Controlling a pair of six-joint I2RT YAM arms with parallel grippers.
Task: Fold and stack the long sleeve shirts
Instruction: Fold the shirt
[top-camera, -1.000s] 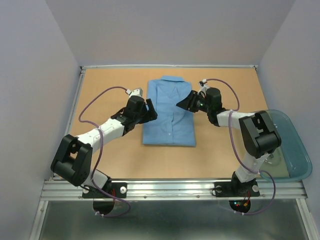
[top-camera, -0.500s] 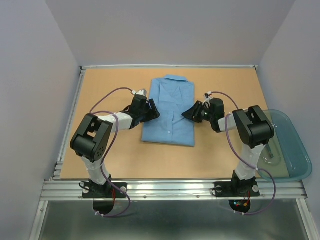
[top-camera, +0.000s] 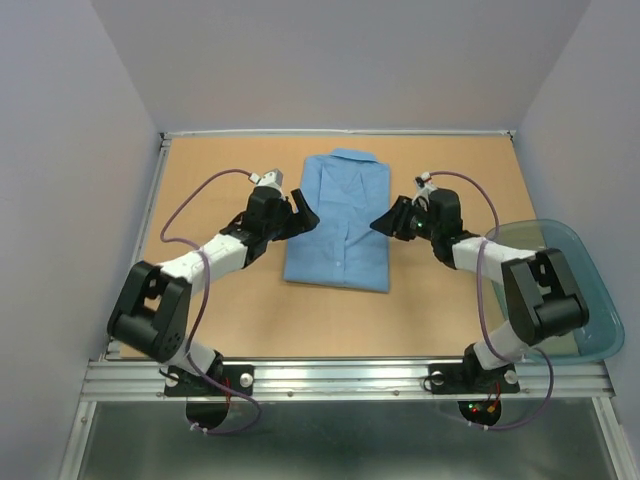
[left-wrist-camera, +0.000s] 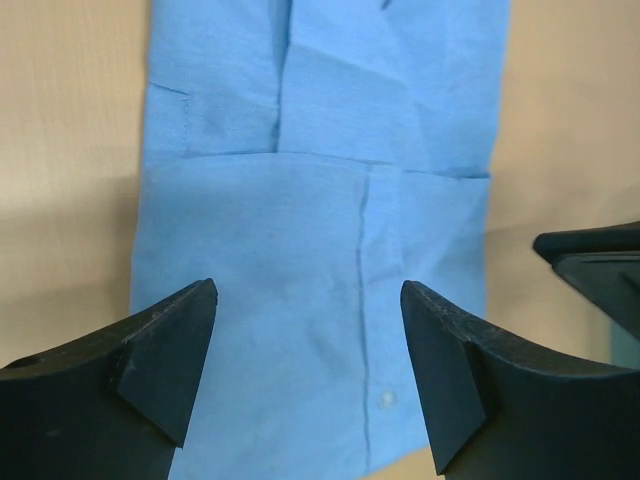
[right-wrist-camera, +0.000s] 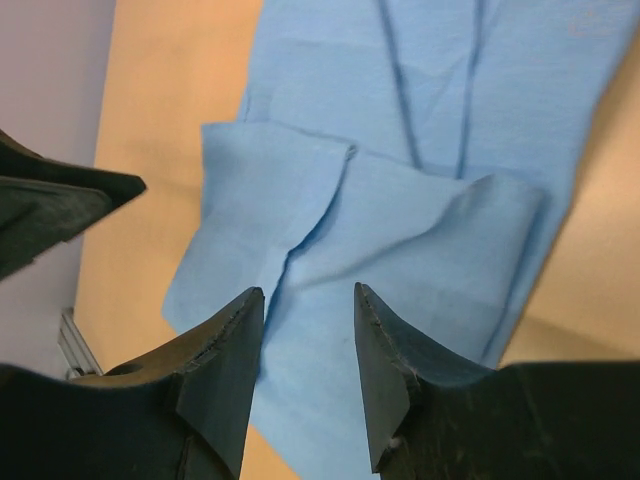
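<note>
One long sleeve shirt (top-camera: 338, 222), light blue, lies folded into a rectangle in the middle of the table, collar at the far end. My left gripper (top-camera: 303, 214) hovers at its left edge, open, with nothing between the fingers. My right gripper (top-camera: 386, 222) is at the right edge, also open and empty. In the left wrist view the shirt (left-wrist-camera: 320, 250) with its button placket fills the space beyond the left gripper (left-wrist-camera: 308, 335). The right wrist view has folded layers of the shirt (right-wrist-camera: 400, 220) beyond the right gripper (right-wrist-camera: 308, 310), whose jaws stand narrower.
A translucent teal tub (top-camera: 592, 300) hangs off the table's right edge beside the right arm. The tan table (top-camera: 220, 310) is walled on three sides. A metal rail (top-camera: 340, 375) runs along the near edge.
My right gripper has drawn back from over the shirt's right side to its edge. The left arm's elbow swung in and out again, its gripper staying by the left edge.
</note>
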